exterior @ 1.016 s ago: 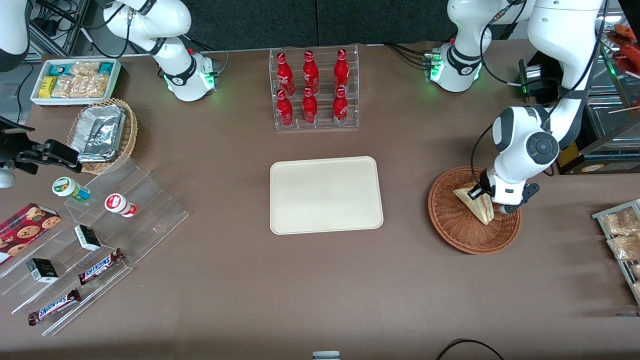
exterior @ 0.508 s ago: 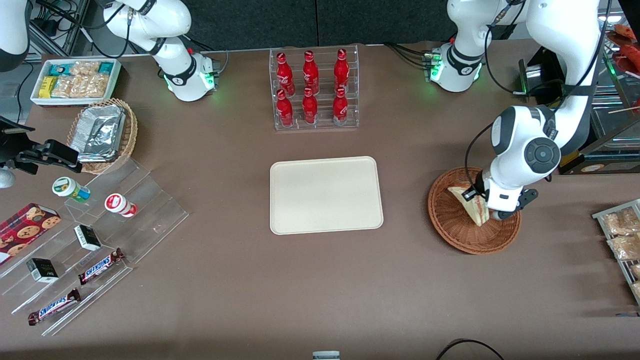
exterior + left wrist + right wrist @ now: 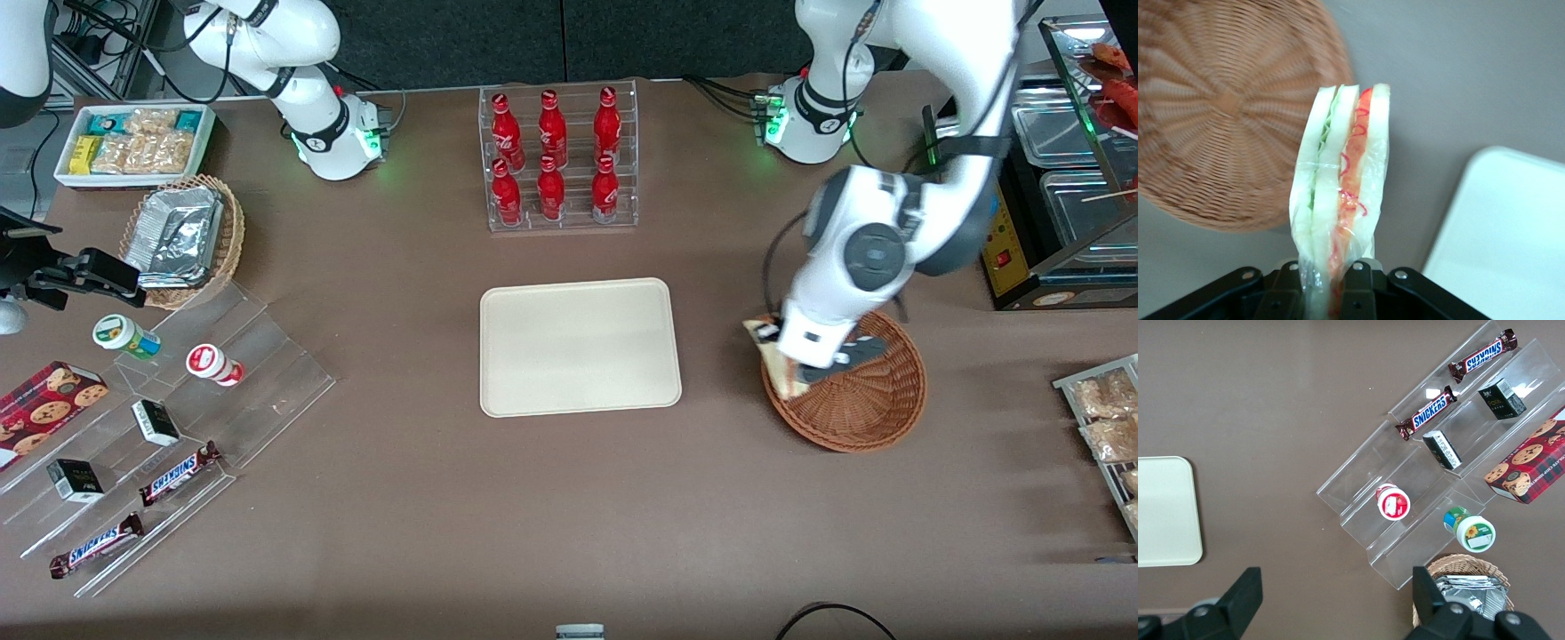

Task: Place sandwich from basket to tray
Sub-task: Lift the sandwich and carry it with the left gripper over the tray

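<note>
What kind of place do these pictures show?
Probably a lab mock-up of a snack shop counter: a rack of red cola bottles, Snickers bars on clear steps, a bin of snack packets. The gripper holds the sandwich over the basket rim, near the tray.

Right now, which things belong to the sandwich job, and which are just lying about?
Job: sandwich, held in the claw over the rim of the basket; tray.
Lying about: cola bottles, Snickers bars, cookie box, foil trays.
</note>
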Controlling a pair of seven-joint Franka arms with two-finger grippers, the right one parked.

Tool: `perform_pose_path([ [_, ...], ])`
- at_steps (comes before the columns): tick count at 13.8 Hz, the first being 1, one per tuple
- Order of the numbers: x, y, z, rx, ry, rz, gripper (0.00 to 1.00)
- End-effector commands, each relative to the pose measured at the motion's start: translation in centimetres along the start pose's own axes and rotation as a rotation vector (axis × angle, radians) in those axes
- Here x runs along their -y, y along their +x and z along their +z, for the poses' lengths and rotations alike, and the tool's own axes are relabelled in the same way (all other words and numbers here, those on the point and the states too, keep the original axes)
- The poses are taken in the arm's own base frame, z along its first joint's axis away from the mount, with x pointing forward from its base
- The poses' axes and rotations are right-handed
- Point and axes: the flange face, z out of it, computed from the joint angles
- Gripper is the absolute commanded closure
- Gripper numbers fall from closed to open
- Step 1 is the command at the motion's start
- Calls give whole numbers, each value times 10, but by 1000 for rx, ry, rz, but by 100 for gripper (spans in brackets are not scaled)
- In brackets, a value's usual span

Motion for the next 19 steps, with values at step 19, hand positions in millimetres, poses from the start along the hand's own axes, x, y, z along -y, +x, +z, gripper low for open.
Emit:
perform_pose_path([
  [19, -263, -119, 99, 28, -2, 217, 100],
])
